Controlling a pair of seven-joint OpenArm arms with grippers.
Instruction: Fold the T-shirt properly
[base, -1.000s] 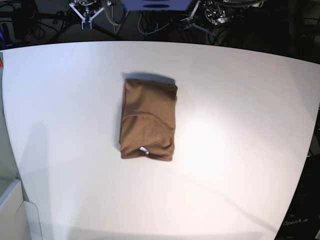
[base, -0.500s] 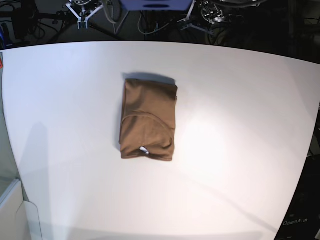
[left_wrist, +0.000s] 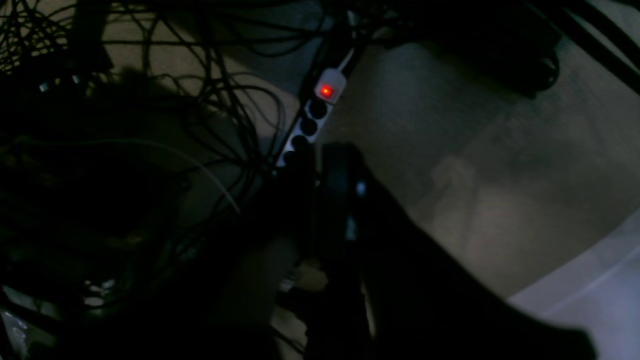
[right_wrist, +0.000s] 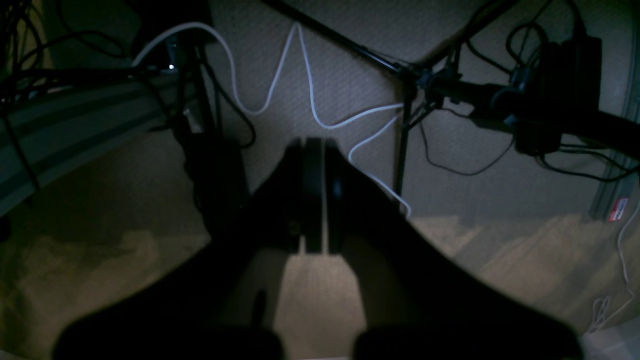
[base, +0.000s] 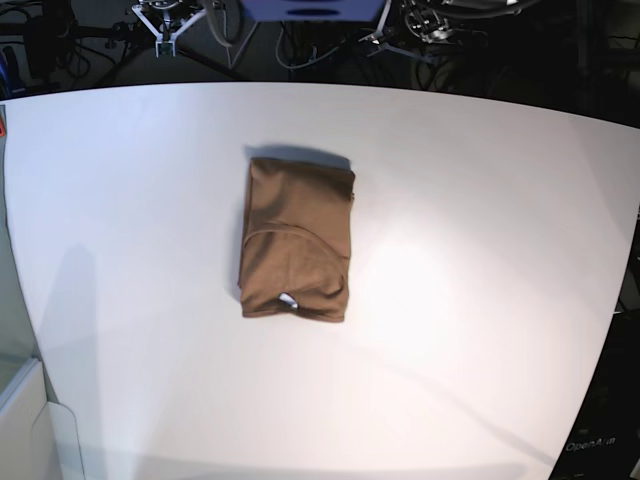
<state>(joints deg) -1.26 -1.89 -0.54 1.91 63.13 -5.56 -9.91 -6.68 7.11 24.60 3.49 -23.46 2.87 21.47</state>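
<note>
Only base cam shows folded T-shirt (base: 296, 240), wrists prob. floor (right_wrist: 500, 190)

right gripper (base: 165, 38) drawn slightly further up past the table's (base: 480, 200) far edge, left gripper (base: 375, 42) likewise (both closed)

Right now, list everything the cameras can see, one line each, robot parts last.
T-shirt: one, tan-brown, folded into a compact rectangle near the middle of the table, white label peeking out at its near edge.
Table: one, white, fills most of the base view.
Power strip: one, pale with a red lit switch, on the floor in the left wrist view.
White cable: one, looping over the carpet in the right wrist view.
Left hand: one, dark, shut, off the table.
Right hand: one, dark, shut, off the table.
</note>
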